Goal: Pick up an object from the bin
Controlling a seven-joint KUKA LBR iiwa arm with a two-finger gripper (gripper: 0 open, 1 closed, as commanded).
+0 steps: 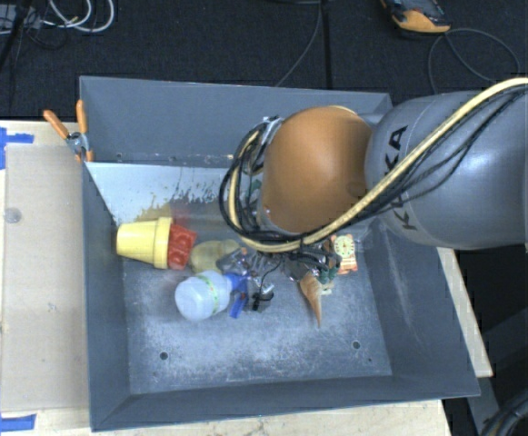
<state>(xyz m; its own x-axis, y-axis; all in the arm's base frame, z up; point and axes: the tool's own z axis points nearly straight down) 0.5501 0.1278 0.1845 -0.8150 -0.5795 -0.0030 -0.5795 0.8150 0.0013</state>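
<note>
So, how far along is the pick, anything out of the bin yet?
Done: the tool sits low mid-bin, right beside the white bottle. In hand: nothing I can see; the bottle, yellow cup and brown cone all lie on the bin floor. Left: the grasp and the lift.

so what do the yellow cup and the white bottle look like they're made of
Yellow cup: probably plastic, smooth and matte, one even colour throughout. White bottle: probably plastic too, slightly glossy, with a soft highlight on its rounded side. Look alone leaves both open.
</note>
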